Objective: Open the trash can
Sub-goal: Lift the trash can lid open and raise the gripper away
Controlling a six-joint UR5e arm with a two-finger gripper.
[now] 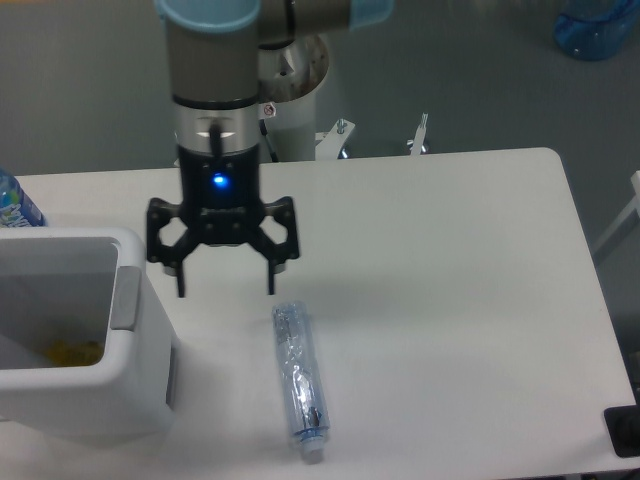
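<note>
At the worktop's (450, 250) left edge sits the large boxy white plastic trash can (90, 400) with rounded corners, its top open so yellowish bits show inside, and a grey push tab (126, 298) on its right rim. Behind the can pokes a blue-labelled bottle (12, 205). Right of the can hangs the black pincer (226, 283), fingers spread, pinching nothing. Just right of that, nearer the front edge, lies a clear plastic bottle (300, 380) on its side.

Grey UR5e arm (212, 50) w/ light-blue joint caps, silver wrist ring, black two-finger gripper (226, 283), blue LED.
</note>
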